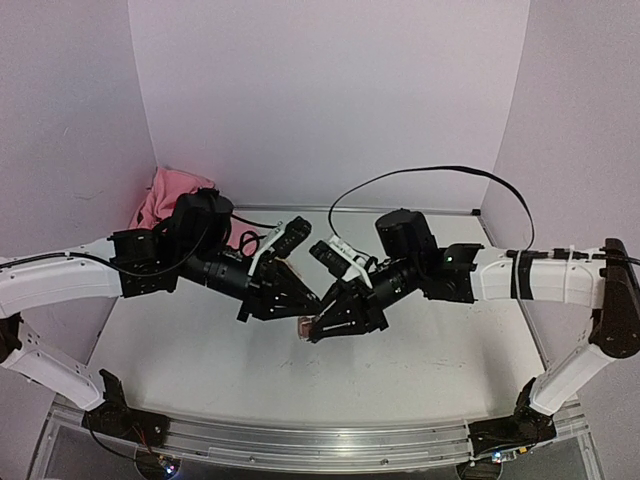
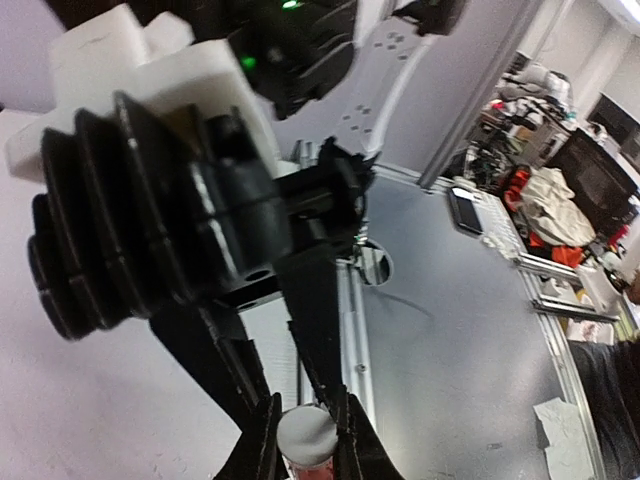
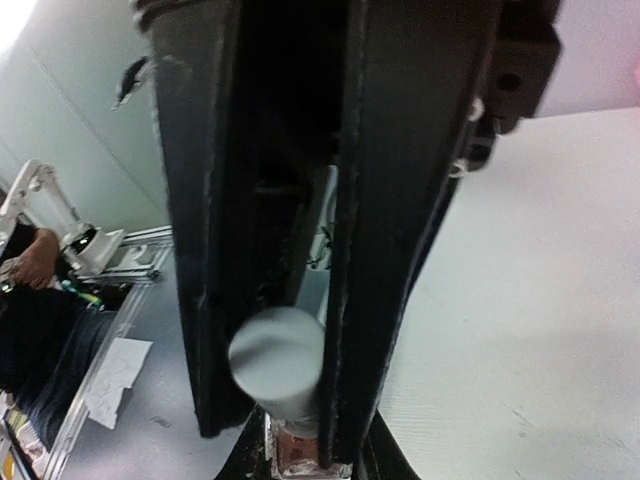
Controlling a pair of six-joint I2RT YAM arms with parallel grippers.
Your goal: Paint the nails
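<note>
The polish bottle (image 3: 295,452) is held over the table's (image 1: 450,350) middle. Its body is clamped by the right gripper and its white cap (image 3: 277,355) by the left gripper. Painting is judged not yet begun. The nails are hidden; only the pink sleeve (image 1: 165,200) is seen, at the far left corner.

Left arm (image 1: 55,282) and right arm (image 1: 545,278) were white shells with chunky black joints, left gripper (image 1: 303,315) and right gripper (image 1: 321,330) all matte black, thin black cable (image 1: 420,172) looped off the right one.
</note>
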